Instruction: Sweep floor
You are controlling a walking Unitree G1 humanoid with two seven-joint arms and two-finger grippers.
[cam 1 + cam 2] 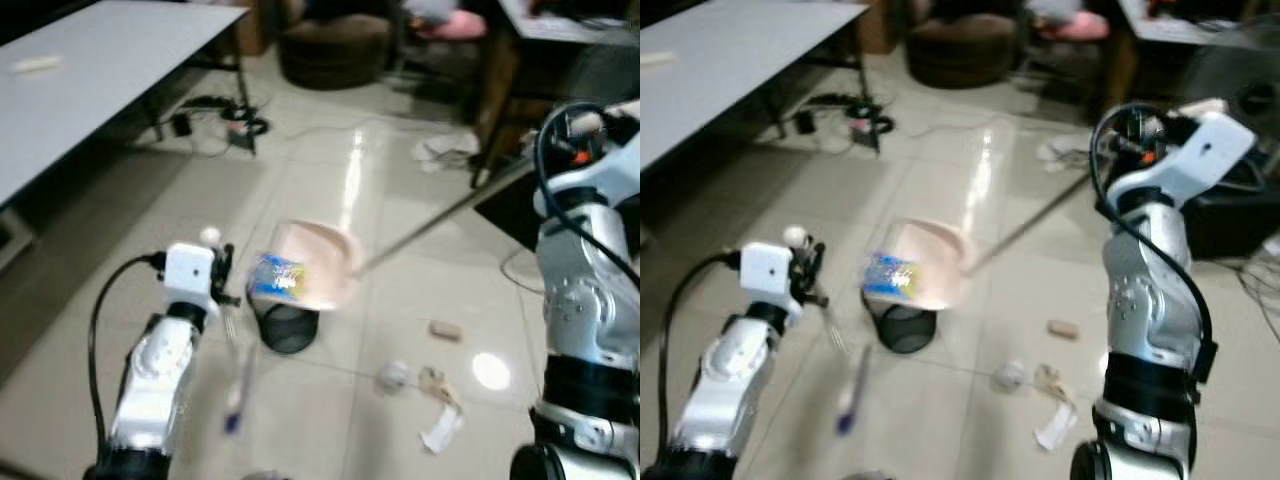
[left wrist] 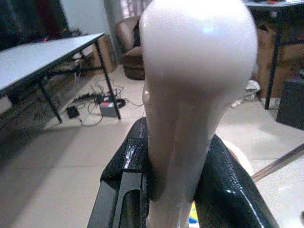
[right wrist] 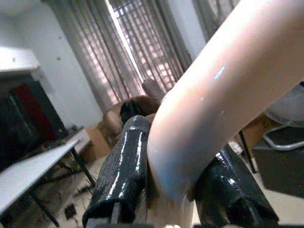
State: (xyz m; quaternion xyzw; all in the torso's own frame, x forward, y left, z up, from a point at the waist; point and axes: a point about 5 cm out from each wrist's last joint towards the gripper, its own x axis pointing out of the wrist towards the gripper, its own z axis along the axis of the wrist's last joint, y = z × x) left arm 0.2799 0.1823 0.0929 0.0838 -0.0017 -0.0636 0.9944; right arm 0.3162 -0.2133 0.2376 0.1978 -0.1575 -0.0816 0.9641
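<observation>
A grey table (image 1: 90, 80) ran along the far left, its black legs and a tangle of cables with a power strip (image 1: 235, 125) on the tiles beneath its far end, leaving a shaded strip of floor (image 1: 330, 420) between table and robot. The left gripper (image 2: 171, 190) was clamped on the rounded pale handle of a broom (image 2: 194, 71), which slanted down, blurred, toward a bluish tip (image 1: 232, 420) near the robot's feet. Just right of it, a pink dustpan (image 1: 320, 262) hung tilted over a small black bin (image 1: 288, 328), with a blue and yellow wrapper (image 1: 276, 277) at the pan's left edge. The dustpan's long metal pole (image 1: 440, 218) rose rightward to the right gripper (image 3: 175, 185), whose fingers were closed around the pale curved grip (image 3: 228, 90). On the near floor to the right of the bin lay scattered litter: a small tan piece (image 1: 445, 330), a grey crumpled ball (image 1: 393, 376), and white paper scraps (image 1: 440, 425). Far behind stood a dark brown round armchair (image 1: 335, 45), and at far right a dark desk (image 1: 560, 40) with crumpled paper (image 1: 450, 150) at its foot. Open shiny tiles stretched through the middle.
</observation>
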